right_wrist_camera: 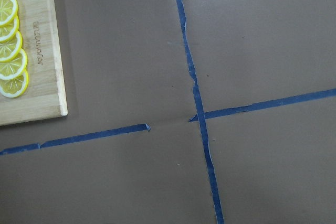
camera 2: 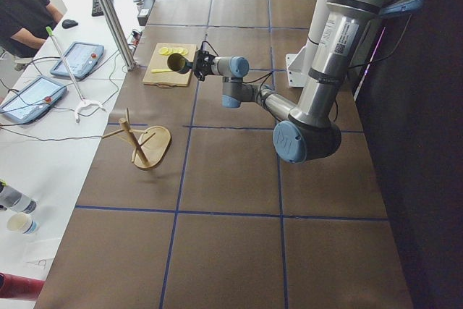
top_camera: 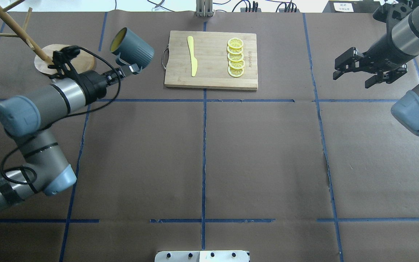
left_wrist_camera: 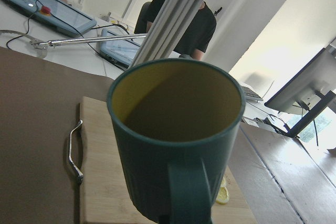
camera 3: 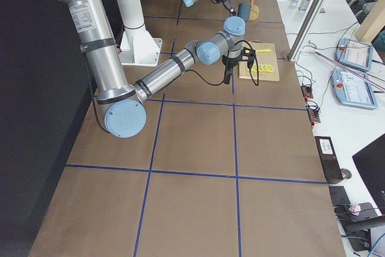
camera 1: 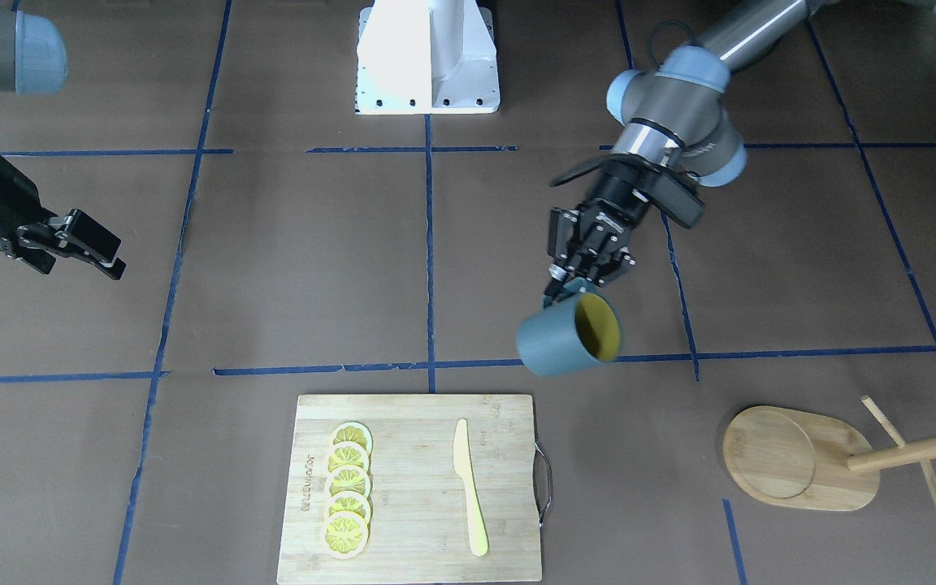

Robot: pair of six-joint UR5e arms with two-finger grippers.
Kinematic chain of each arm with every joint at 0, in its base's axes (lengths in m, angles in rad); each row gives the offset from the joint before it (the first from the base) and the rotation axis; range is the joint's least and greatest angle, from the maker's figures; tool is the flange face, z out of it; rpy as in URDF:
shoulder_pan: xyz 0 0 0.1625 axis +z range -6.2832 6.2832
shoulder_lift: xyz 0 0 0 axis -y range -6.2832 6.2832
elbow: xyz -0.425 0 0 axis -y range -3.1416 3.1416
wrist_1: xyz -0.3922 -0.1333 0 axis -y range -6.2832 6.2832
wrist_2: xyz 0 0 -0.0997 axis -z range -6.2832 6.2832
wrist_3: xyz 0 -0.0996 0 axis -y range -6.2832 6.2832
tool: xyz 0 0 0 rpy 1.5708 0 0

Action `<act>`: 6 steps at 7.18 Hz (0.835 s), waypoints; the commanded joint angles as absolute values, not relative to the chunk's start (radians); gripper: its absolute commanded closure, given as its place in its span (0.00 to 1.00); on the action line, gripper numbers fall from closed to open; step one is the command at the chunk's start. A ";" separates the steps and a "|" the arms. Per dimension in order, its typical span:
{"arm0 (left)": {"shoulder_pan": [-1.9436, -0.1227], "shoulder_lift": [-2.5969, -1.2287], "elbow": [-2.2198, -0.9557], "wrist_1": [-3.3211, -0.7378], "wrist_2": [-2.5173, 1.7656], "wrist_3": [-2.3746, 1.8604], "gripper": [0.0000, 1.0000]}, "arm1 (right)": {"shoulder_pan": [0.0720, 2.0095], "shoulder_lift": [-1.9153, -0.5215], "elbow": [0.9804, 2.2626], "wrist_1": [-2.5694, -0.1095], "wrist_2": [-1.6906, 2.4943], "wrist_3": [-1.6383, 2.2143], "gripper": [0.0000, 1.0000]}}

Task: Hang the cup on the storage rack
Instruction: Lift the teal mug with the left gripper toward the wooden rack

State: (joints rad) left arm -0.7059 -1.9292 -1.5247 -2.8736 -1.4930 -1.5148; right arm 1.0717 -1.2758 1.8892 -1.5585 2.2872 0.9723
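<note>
Grey-blue cup [camera 1: 567, 341] hangs tipped in air near the storage rack [camera 1: 801, 459], our left gripper [camera 1: 575, 284] clamped on its handle [left_wrist_camera: 186, 190], we judge to offer it to a peg [camera 1: 881, 420]; our right gripper [camera 1: 110, 256] gapes idle.

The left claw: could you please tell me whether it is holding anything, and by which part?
The left claw holds the cup by its handle; the right claw is open and empty.

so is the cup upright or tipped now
tipped on its side: the cup hangs by its handle from the left pincer, yellow mouth sideways
</note>
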 commanded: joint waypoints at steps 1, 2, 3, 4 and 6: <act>-0.883 -1.922 -1.482 -2.876 -1.711 -1.815 1.00 | 1.072 -1.278 1.891 -1.557 2.286 0.977 0.01; -0.922 -1.924 -1.456 -2.911 -1.757 -1.945 1.00 | 1.072 -1.278 1.891 -1.559 2.281 0.977 0.01; -0.937 -1.925 -1.393 -3.024 -1.756 -2.127 1.00 | 1.071 -1.278 1.891 -1.557 2.278 0.976 0.01; -0.981 -1.931 -1.338 -3.116 -1.755 -2.295 1.00 | 1.071 -1.278 1.887 -1.557 2.278 0.976 0.01; -1.040 -1.937 -1.316 -3.203 -1.726 -2.524 1.00 | 1.071 -1.278 1.888 -1.557 2.269 0.976 0.01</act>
State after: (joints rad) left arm -1.0076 -1.9341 -1.3323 -3.1473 -1.7460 -2.3876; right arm 1.0708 -1.2778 1.8885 -1.5571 2.2719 0.9757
